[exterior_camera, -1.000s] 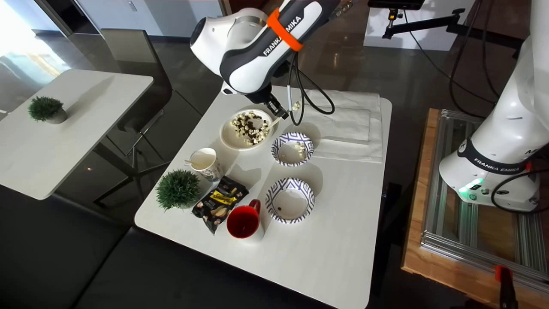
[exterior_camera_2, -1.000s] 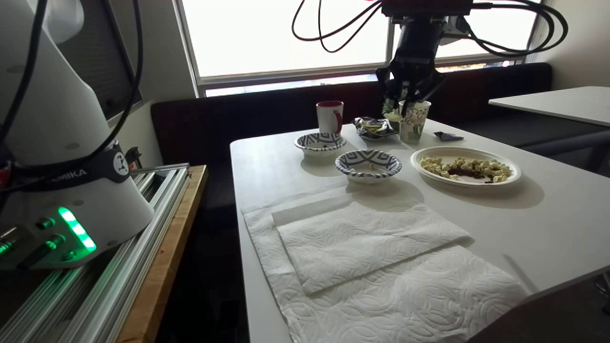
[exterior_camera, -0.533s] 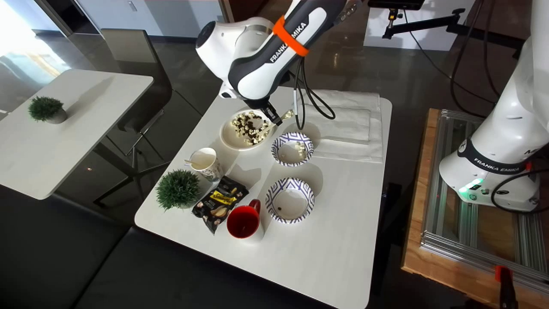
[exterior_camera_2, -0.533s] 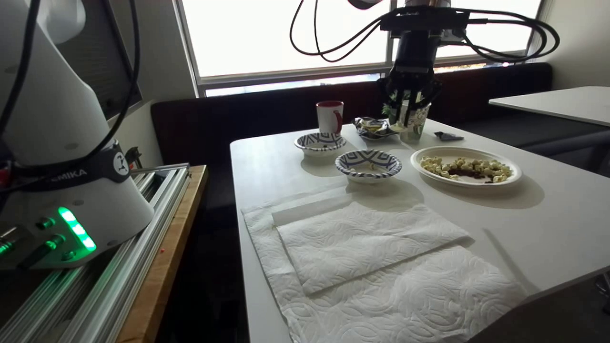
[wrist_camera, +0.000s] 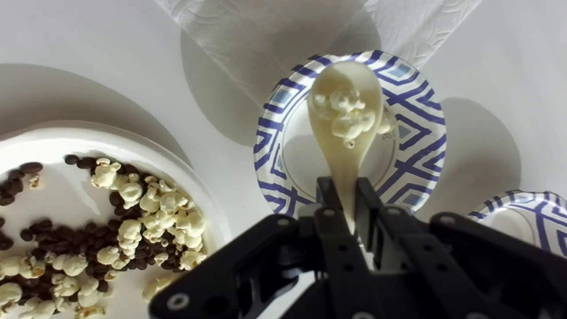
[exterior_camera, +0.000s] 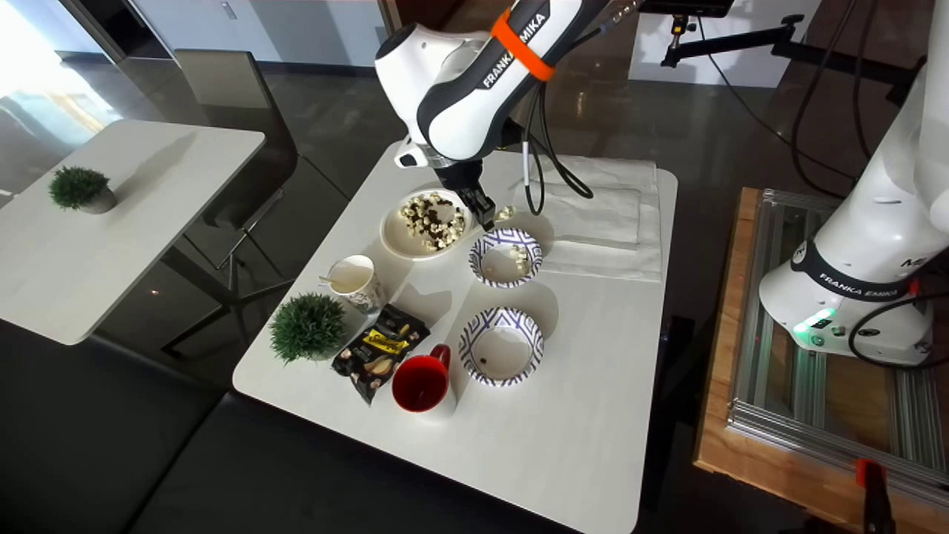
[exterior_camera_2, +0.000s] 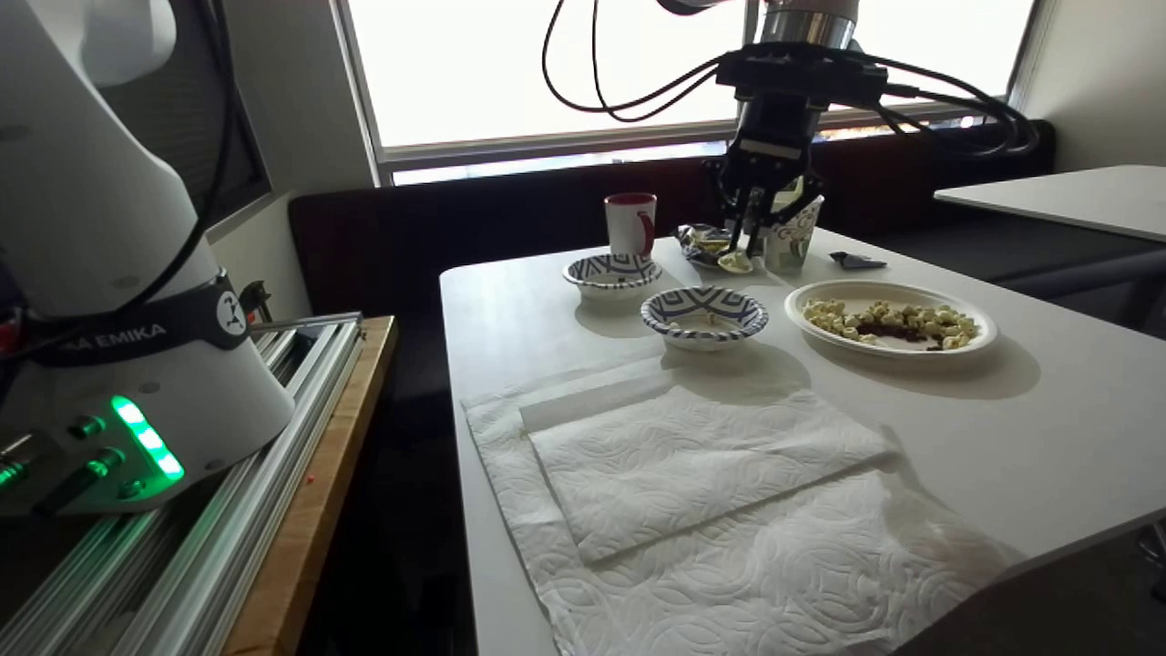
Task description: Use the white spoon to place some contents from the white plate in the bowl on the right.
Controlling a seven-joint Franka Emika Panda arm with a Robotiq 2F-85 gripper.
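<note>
My gripper (wrist_camera: 346, 188) is shut on the handle of the white spoon (wrist_camera: 347, 73), whose head points away from the fingers. A few pale popcorn pieces (wrist_camera: 352, 122) rest in that head. In the wrist view the spoon lies across the smaller striped bowl (wrist_camera: 270, 141); an exterior view shows the spoon head (exterior_camera_2: 736, 264) raised above the level of this bowl (exterior_camera_2: 704, 341). Some popcorn sits inside the bowl. Beside it, the white plate (exterior_camera: 399, 241) carries the contents (wrist_camera: 146, 208), popcorn mixed with dark brown beans. Most of the spoon's handle is hidden by the fingers.
The larger striped bowl (exterior_camera: 504, 356) stands near the smaller one. Further along are a red-and-white mug (exterior_camera: 420, 383), a black snack bag (exterior_camera: 378, 345), a patterned paper cup (exterior_camera: 363, 295) and a potted plant (exterior_camera: 308, 326). Paper towels (exterior_camera_2: 692, 465) cover one table side.
With the spoon and its popcorn held, my gripper has come lower and closer to the smaller striped bowl. The plate, bowls and other tabletop items have stayed put.
</note>
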